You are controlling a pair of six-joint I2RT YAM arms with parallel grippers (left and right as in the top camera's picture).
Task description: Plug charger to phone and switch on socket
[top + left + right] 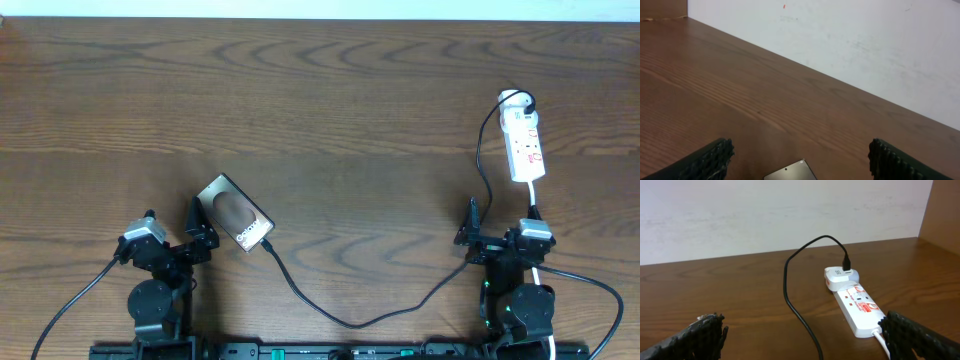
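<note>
The brown-bronze phone [233,213] lies flat and angled on the table at the left; one corner of it shows in the left wrist view [790,173]. The black charger cable [350,322] runs from the phone's lower right end, where its tip touches the phone, in a loop up to a white adapter [840,277]. The adapter is plugged into the far end of the white socket strip [526,148], which also shows in the right wrist view [858,309]. My left gripper [200,225] is open just left of the phone. My right gripper [468,228] is open below the strip, with the cable [790,282] on the table beneath it.
The strip's white lead [540,270] runs down past my right arm. A pale wall [850,40] borders the table's far edge. Bare wooden tabletop [350,120] lies between phone and strip.
</note>
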